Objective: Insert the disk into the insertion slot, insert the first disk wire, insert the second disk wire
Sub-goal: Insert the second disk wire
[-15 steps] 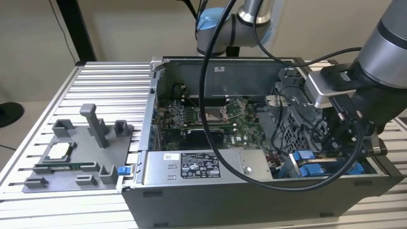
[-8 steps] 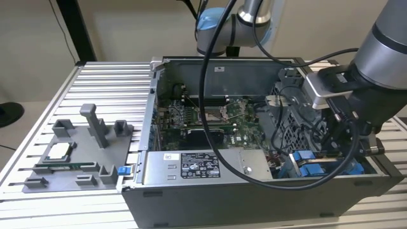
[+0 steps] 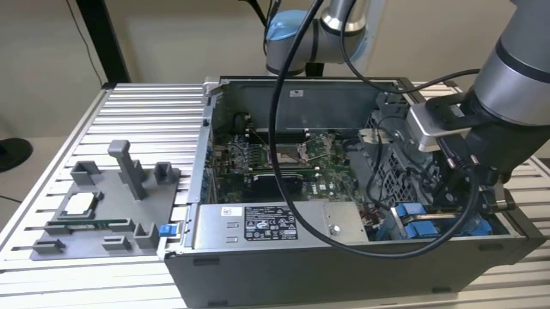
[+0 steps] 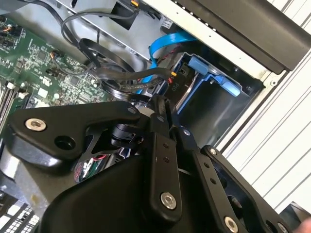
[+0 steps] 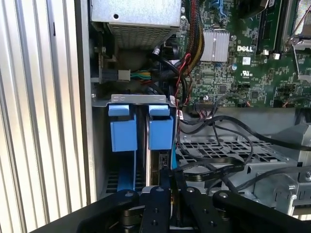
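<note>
The insertion slot (image 5: pixel 140 99) is the grey bay in the case's front corner on the exterior view's right (image 3: pixel 421 222). The disk stands edge-on in it, showing mostly its blue carrier (image 5: pixel 161 132) (image 4: pixel 214 77). My gripper (image 4: pixel 163 104) is lowered into this corner (image 3: pixel 460 215), right behind the disk. Its fingers are pressed together on the end of a black flat disk wire (image 4: pixel 127 76) in the second wrist view. In the first wrist view the gripper (image 5: pixel 170 177) points at the carrier. A blue wire (image 4: pixel 160 44) curves down beside the bay.
The green motherboard (image 3: pixel 275 161) fills the case's middle. The grey labelled power-supply box (image 3: pixel 270 222) lies along the front. Loose black cables (image 5: pixel 214 160) drape over a perforated cage. A grey fixture with small parts (image 3: pixel 94 209) sits on the slatted table at the exterior view's left.
</note>
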{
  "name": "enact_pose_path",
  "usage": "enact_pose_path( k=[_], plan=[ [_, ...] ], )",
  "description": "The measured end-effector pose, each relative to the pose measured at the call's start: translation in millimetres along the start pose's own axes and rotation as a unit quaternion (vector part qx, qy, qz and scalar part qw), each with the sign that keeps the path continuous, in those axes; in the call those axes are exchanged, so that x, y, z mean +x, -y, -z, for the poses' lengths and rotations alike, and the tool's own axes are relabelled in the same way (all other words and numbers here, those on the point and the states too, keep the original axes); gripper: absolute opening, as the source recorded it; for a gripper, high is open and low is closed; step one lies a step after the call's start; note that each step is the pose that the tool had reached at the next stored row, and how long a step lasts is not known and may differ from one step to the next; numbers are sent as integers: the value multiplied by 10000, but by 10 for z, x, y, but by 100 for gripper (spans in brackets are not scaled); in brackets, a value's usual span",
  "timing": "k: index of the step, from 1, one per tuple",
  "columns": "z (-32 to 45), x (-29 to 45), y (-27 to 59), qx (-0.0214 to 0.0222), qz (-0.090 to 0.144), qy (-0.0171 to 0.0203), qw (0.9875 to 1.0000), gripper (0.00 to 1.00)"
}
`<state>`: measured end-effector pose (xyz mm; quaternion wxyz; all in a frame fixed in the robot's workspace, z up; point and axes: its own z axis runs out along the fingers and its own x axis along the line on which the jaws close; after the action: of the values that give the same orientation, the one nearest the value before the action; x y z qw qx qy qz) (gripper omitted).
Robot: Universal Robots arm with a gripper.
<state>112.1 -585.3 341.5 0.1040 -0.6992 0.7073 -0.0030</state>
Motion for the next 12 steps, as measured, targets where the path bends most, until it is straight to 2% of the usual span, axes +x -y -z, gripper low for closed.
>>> enact_pose_path(
  k=[9, 12],
  plan=[
    [15, -1, 3, 1, 5, 1, 10000, 0],
    [17, 0, 4, 7, 8, -9, 10000, 0]
  ],
)
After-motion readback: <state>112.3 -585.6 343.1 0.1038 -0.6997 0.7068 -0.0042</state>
